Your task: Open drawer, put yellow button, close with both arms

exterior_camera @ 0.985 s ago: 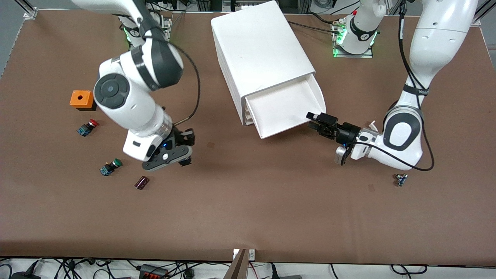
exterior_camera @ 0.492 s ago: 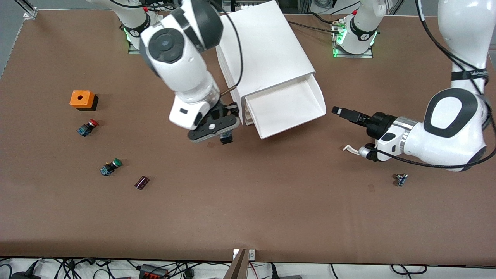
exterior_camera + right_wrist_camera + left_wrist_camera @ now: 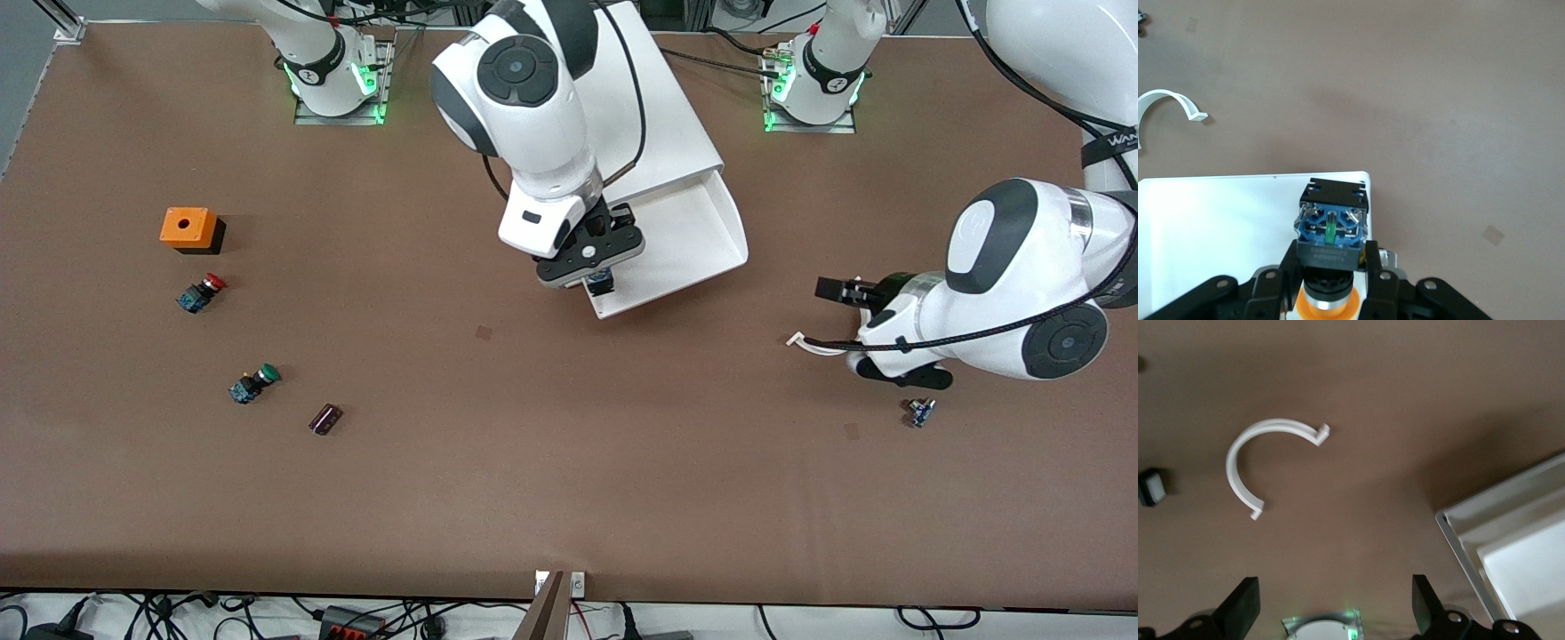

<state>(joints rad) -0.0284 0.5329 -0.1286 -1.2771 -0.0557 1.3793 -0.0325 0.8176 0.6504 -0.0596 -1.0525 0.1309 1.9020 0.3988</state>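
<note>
The cabinet [image 3: 662,124] has its top drawer [image 3: 689,231] pulled open, with nothing lying in the part that shows. My right gripper [image 3: 600,280] hangs over the drawer's front corner at the right arm's end. It is shut on the yellow button [image 3: 1331,230], blue-and-black body outward, yellow cap [image 3: 1328,305] between the fingers. The drawer's white floor [image 3: 1218,233] lies below it. My left gripper [image 3: 837,289] is open and empty over the table beside the drawer, toward the left arm's end. Its fingers [image 3: 1241,608] stand wide apart, and the drawer's corner [image 3: 1498,540] shows in that view.
A white C-shaped strip [image 3: 811,344] lies on the table under the left arm, also in the left wrist view [image 3: 1265,453]. A small blue part [image 3: 920,412] lies nearer the camera. An orange box [image 3: 187,228], red button [image 3: 201,293], green button [image 3: 253,382] and dark block [image 3: 325,418] lie toward the right arm's end.
My right gripper carried the yellow button from over the table near the green button to over the drawer's front corner. My left gripper drew back from the drawer's front toward its own end.
</note>
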